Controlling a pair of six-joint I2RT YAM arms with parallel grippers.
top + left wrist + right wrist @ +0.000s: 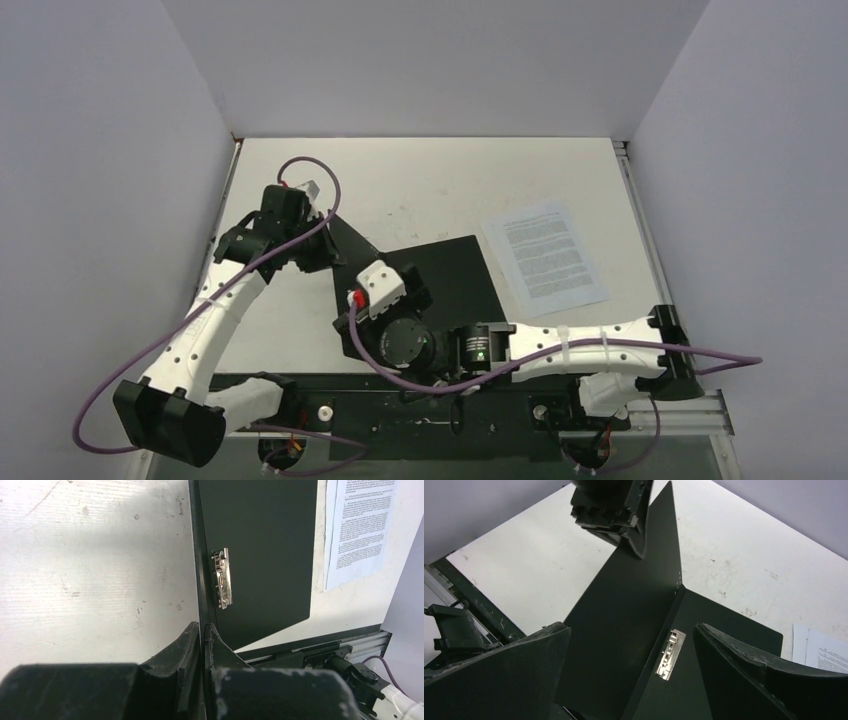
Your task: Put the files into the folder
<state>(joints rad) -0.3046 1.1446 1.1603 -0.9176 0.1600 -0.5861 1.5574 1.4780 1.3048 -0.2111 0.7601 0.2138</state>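
Fingers (189,642) of the left gripper (202,630) are clamped on the raised cover of the folder (260,555), presumably to keep it open; the right gripper (631,630) is spread wide over the spine clip (670,654). The files (545,252) lie on the table (420,180) nearby.

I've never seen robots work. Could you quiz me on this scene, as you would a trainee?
1. True or false: the printed white paper sheet already lies inside the flat black-lined folder.
2. Which one pinches the folder's raised cover: A the left gripper, or B the right gripper?
3. Fill in: the right gripper's jaws stand ___ over the silver metal spine clip.
Key: 1 false, it lies on the white table beside the folder; 2 A; 3 open.
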